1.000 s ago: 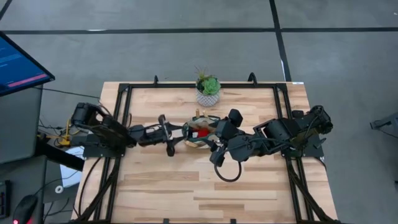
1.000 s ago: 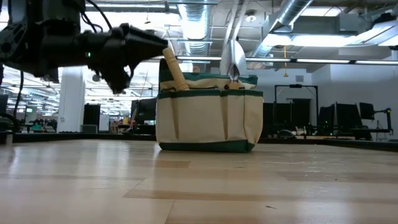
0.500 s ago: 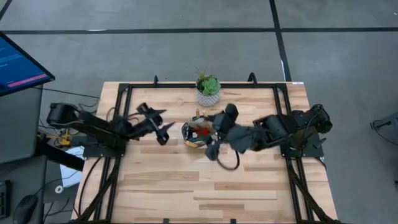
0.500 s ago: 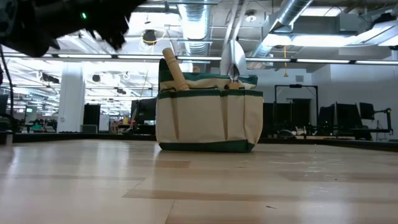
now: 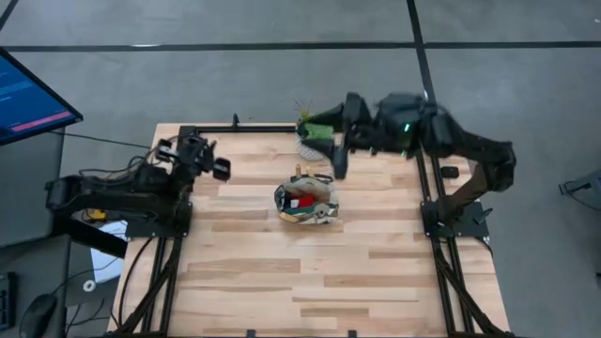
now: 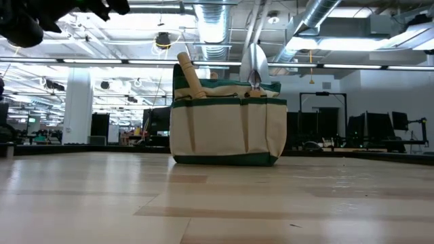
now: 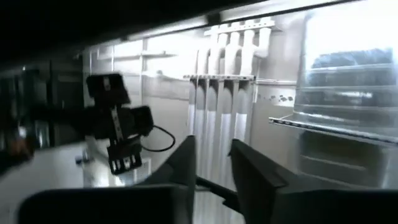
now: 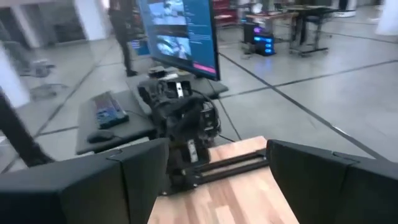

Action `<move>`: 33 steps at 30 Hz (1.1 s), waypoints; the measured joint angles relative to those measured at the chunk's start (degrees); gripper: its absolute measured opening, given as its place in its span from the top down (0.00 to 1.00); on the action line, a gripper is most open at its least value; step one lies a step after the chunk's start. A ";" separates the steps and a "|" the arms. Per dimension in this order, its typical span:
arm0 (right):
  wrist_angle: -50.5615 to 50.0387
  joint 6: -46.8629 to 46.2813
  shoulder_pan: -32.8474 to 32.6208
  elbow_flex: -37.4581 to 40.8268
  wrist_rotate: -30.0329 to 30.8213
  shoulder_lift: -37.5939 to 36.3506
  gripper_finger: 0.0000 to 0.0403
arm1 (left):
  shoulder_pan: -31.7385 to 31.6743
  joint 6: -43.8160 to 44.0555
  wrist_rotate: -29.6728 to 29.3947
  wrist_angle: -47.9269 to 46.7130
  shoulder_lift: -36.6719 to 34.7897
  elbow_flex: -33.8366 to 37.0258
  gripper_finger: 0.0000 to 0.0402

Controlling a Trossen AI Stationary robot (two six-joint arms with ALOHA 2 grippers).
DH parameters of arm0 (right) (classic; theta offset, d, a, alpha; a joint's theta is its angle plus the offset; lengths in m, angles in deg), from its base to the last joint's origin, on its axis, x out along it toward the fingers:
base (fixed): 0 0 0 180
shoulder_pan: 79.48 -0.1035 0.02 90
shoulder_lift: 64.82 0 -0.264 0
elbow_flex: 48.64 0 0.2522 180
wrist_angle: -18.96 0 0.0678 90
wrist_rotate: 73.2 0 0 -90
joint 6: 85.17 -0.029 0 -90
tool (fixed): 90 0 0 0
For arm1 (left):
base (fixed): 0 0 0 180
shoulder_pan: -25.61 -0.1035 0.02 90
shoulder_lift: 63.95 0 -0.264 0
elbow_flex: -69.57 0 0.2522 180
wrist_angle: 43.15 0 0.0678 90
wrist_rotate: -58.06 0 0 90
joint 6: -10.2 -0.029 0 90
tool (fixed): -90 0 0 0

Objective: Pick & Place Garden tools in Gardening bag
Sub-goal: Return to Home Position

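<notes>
The beige gardening bag [image 5: 305,203] with green trim stands on its base at the table's middle; it also shows in the low view [image 6: 227,123]. A wooden handle [image 6: 188,76] and a metal trowel blade [image 6: 256,66] stick up out of it. A small red item [image 5: 299,200] lies inside. My left gripper [image 5: 199,156] is raised near the table's far left corner, slightly open and empty [image 7: 212,146]. My right gripper [image 5: 329,143] is raised over the far edge by the plant, partly open and empty [image 8: 217,174].
A potted green plant [image 5: 313,134] stands at the far edge behind the bag, partly under my right arm. A black frame [image 5: 282,129] runs round the table top. Bare wood [image 5: 300,282] lies between the bag and the near edge.
Both grippers have drawn back from the bag. My left gripper has gone up and toward the table's left edge. My right gripper has risen and swung toward the far edge, over the plant. The bag and the tools in it have stayed in place.
</notes>
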 joint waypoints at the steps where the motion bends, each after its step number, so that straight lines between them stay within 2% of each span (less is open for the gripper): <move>1: -0.21 0.37 1.83 0.00 -2.96 -0.65 0.34 | -1.11 -1.65 -0.08 -0.74 -0.97 -0.14 0.86; 4: -2.82 2.08 7.27 0.00 -9.43 -2.20 0.34 | -4.38 -6.71 0.66 -2.75 -2.52 -1.37 0.97; 8: -9.09 5.48 14.27 0.00 -15.92 -3.80 0.34 | -9.66 -13.90 4.51 -7.15 -3.27 -2.73 1.00; 12: -11.18 10.26 20.68 0.67 -27.26 -4.78 0.34 | -14.01 -19.78 8.74 -21.96 -4.05 -3.68 1.00; 17: -11.17 12.32 29.28 6.06 -38.65 -9.96 0.36 | -17.66 -29.55 8.41 -45.62 -5.43 -6.06 1.00; 20: -9.80 12.86 34.08 13.27 -43.40 -15.21 0.40 | -18.77 -35.03 7.66 -56.04 -5.40 -8.59 1.00; 24: -2.80 11.48 39.77 26.68 -48.29 -25.05 0.48 | -18.90 -40.13 4.80 -64.00 -5.42 -12.36 1.00; 28: 7.02 8.94 42.80 41.43 -48.18 -36.19 0.59 | -18.75 -45.06 0.26 -70.27 -5.42 -16.81 1.00; 33: 18.71 3.55 44.13 57.62 -46.72 -46.97 0.79 | -16.39 -52.93 -7.55 -79.75 -5.44 -23.02 1.00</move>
